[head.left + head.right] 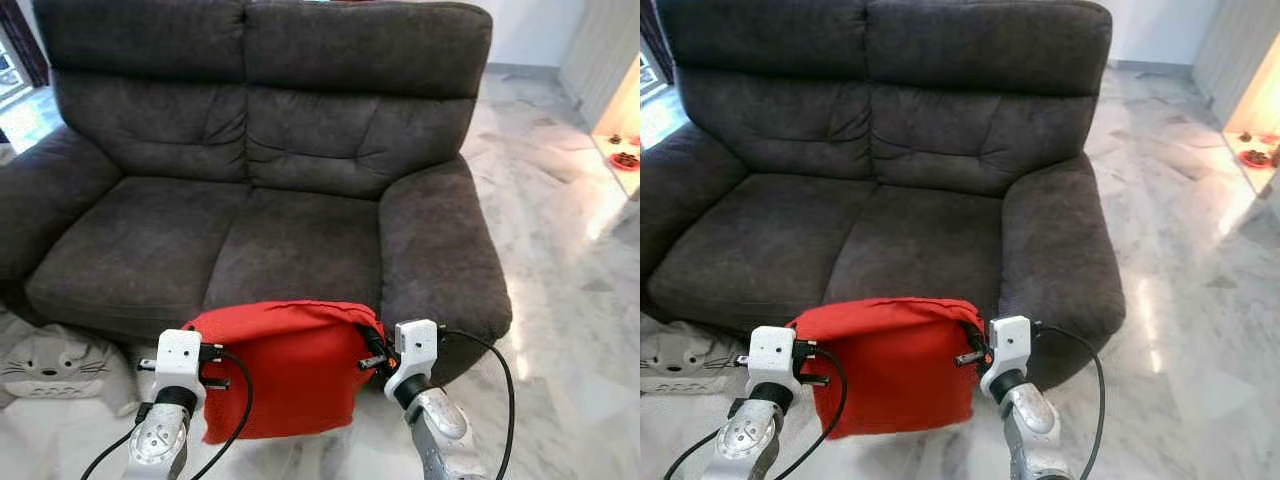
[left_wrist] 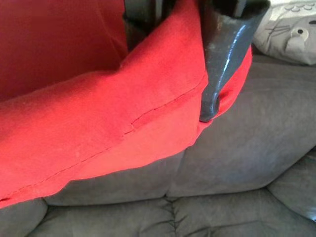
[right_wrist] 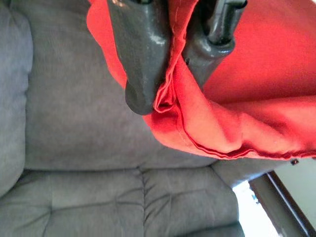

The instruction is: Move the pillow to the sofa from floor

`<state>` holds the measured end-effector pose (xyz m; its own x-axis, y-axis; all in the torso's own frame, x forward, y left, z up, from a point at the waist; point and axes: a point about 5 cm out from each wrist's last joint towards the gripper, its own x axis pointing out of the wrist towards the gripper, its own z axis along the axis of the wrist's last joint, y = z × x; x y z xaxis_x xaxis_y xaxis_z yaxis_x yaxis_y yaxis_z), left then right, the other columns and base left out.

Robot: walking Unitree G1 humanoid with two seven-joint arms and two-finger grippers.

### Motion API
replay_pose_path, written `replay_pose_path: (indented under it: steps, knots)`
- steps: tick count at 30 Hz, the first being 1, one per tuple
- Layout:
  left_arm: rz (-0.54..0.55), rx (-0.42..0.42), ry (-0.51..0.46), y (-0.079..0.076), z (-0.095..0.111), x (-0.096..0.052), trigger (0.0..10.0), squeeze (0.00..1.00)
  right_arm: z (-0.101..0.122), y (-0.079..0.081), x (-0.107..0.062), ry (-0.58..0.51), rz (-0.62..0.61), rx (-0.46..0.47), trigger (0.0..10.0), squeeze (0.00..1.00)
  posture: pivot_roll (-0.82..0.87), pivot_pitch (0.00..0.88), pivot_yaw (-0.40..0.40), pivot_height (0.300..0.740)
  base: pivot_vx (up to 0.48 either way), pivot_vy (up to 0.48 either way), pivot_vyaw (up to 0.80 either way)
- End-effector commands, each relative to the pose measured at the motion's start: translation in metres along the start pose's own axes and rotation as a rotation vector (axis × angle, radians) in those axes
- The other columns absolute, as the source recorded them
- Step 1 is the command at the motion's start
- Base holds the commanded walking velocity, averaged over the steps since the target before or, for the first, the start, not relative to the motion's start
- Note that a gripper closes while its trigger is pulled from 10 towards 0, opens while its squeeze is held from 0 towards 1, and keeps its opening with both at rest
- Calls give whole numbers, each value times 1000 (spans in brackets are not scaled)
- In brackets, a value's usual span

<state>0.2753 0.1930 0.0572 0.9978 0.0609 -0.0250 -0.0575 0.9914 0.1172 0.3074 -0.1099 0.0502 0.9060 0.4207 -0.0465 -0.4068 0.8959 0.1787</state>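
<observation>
A red pillow [image 1: 285, 375] hangs off the floor in front of the dark grey two-seat sofa [image 1: 250, 240], its top edge level with the seat's front. My left gripper [image 1: 214, 367] is shut on the pillow's upper left corner. My right gripper [image 1: 372, 350] is shut on the upper right corner. In the left wrist view the red fabric [image 2: 98, 123] is pinched between the black fingers [image 2: 219, 64], with the seat cushion beyond. In the right wrist view the fingers [image 3: 143, 54] clamp a folded red seam [image 3: 207, 128] over the sofa seat.
A grey-white cat-face cushion [image 1: 50, 370] lies on the floor at the sofa's left front corner. The sofa's right armrest [image 1: 440, 260] stands just beyond my right gripper. Glossy marble floor [image 1: 570, 300] spreads to the right, with a lit low shelf [image 1: 622, 150] at the far right.
</observation>
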Motion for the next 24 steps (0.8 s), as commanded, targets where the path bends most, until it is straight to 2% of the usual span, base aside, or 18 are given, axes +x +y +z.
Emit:
replay_pose_path:
  steps: [1, 13, 17, 21, 24]
  knots:
    - [38, 1, -101, 9, 23, 7, 10000, 0, 21, -6, 5, -97, -22, -11, 10000, 0, 86, 106, 31, 740, 356, 0, 0]
    - [65, 9, -165, 15, 42, 14, 10000, 0, 42, 0, 14, -167, 11, -52, 10000, 0, 88, 107, 29, 740, 390, 0, 0]
    - [71, 15, -212, 18, 57, 20, 10000, 0, 51, 3, 16, -187, 31, -78, 10000, 0, 91, 108, 28, 740, 459, 0, 0]
    - [93, 18, -268, 25, 76, 26, 10000, 0, 75, 7, 25, -259, 46, -82, 10000, 0, 93, 109, 29, 740, 480, 0, 0]
    - [96, 20, -278, 26, 79, 27, 10000, 0, 79, 8, 26, -271, 48, -84, 10000, 0, 93, 109, 29, 740, 480, 0, 0]
